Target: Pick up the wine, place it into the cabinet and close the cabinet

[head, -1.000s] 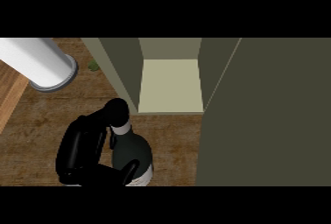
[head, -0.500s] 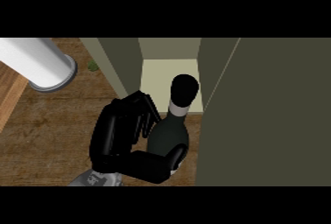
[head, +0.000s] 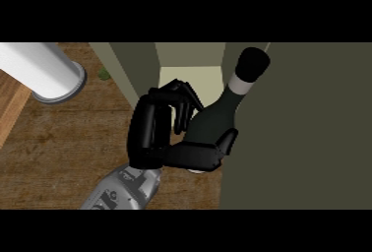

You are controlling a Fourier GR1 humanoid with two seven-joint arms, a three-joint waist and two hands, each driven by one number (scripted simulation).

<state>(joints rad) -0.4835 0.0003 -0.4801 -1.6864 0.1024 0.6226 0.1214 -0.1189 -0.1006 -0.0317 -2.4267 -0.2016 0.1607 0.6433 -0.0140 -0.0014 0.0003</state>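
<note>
The wine bottle [head: 216,117] is dark, with a grey neck and a black cap [head: 253,63]. It tilts up and to the right. My left hand [head: 149,133] is shut on its body: fingers [head: 176,98] curl over the far side and the thumb [head: 207,153] wraps the near side, hiding the base. The bottle hangs in front of the cabinet's pale opening [head: 190,78], its cap overlapping the edge of the open olive door [head: 305,128]. My right hand is not in view.
A thick white cylinder with a grey rim [head: 45,74] lies at the upper left over the wooden counter [head: 65,142]. The cabinet's left wall [head: 138,64] borders the narrow opening. A small green speck [head: 104,75] sits by the cylinder.
My left hand has carried the bottle right and away from me, from the counter's lower left up to the cabinet opening. The bottle now leans toward the door.
</note>
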